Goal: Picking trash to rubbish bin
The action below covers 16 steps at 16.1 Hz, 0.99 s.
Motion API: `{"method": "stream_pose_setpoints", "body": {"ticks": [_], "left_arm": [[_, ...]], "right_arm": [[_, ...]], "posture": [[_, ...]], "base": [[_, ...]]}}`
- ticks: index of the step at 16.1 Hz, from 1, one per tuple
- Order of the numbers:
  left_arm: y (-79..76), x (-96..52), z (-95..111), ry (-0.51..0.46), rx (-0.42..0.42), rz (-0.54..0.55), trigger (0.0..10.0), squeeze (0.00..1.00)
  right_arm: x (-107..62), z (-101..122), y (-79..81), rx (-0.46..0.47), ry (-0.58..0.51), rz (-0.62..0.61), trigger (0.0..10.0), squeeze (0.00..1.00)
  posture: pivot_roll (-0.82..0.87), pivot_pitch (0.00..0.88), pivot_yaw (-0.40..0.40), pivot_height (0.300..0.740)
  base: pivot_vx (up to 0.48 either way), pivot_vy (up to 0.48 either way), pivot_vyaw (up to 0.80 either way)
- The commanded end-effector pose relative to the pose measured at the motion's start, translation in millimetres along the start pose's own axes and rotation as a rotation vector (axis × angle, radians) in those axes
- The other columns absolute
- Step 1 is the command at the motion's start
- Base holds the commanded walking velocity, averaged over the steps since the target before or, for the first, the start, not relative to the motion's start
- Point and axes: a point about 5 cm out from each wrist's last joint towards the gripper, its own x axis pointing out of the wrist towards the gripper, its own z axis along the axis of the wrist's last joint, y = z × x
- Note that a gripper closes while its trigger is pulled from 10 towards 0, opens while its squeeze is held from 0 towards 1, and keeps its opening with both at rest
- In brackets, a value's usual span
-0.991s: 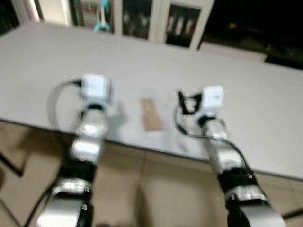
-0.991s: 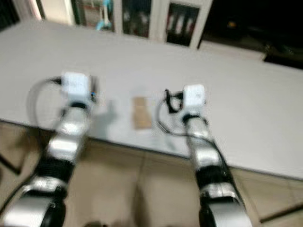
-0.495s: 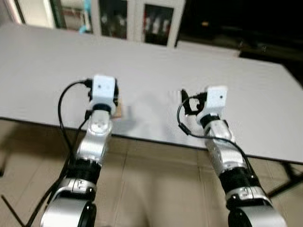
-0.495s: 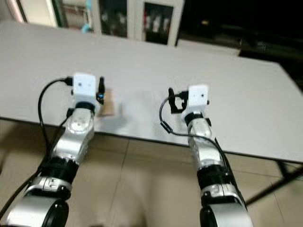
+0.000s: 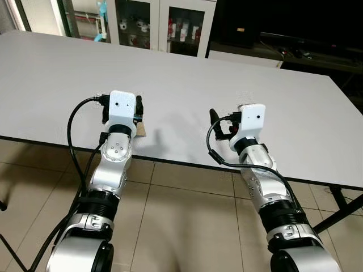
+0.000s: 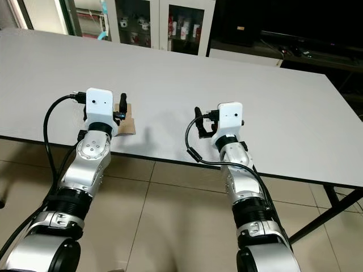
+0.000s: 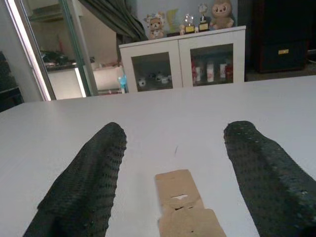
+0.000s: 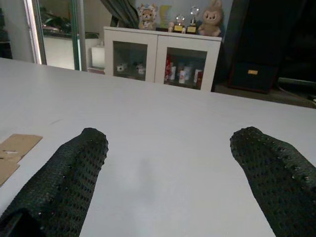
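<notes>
A: Brown cardboard scrap (image 7: 181,207) is being framed flat on the white table (image 5: 170,79), between the left gripper's (image 7: 173,173) 2 spread fingers.

B: Nothing is being gripped; the right gripper (image 8: 168,173) is being held wide open too.

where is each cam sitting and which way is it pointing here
Left eye and right eye views: on the head, looking forward and down at the white table, both silver arms in view.
Left wrist view: along the open left gripper, aimed at the cardboard scrap lying between its fingers.
Right wrist view: along the open right gripper, over bare tabletop.
Shared: both wrist views catch the scrap and the white cabinet.
</notes>
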Motion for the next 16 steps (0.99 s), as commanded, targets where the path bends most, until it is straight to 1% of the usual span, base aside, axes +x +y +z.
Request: {"method": "stream_pose_setpoints", "body": {"ticks": [1, 8, 10, 11, 13, 16], "left_arm": [[-2.0, 0.7, -0.7, 0.011, 0.0, -0.009, 10.0, 1.0], [-3.6, 0.2, -6.8, 0.046, -0.005, -0.018, 10.0, 1.0], [-3.7, 0.1, -8.2, 0.055, -0.023, -0.015, 10.0, 1.0], [-3.1, 0.1, -11.2, 0.072, -0.045, -0.005, 10.0, 1.0], [-2.4, 0.5, -14.8, 0.088, -0.051, -0.007, 10.0, 1.0], [2.8, 4.3, -19.4, 0.118, -0.079, 0.008, 10.0, 1.0]], "right_arm": [[-0.1, 1.8, -0.7, 0.004, 0.0, 0.007, 10.0, 0.0], [-1.4, -0.8, 10.3, 0.005, 0.02, 0.096, 10.0, 0.0], [-1.9, -1.0, 11.4, 0.009, 0.023, 0.108, 10.0, 0.0], [-2.5, -1.4, 12.9, 0.011, 0.026, 0.121, 10.0, 0.0], [-3.1, -1.2, 15.3, 0.012, 0.026, 0.139, 10.0, 0.0], [-5.5, -1.2, 19.2, 0.019, 0.031, 0.176, 10.0, 0.0]], "posture": [[0.01, 0.016, -0.099, 0.74], [0.01, 0.017, -0.1, 0.74], [0.01, 0.016, -0.099, 0.74], [0.01, 0.017, -0.101, 0.74], [0.01, 0.019, -0.1, 0.74], [0.0, 0.029, -0.103, 0.74]], "base": [[0.0, 0.0, 0.0], [0.0, 0.0, 0.0], [0.0, 0.0, 0.0], [0.0, 0.0, 0.0], [0.0, 0.0, 0.0], [0.0, 0.0, 0.0]]}}
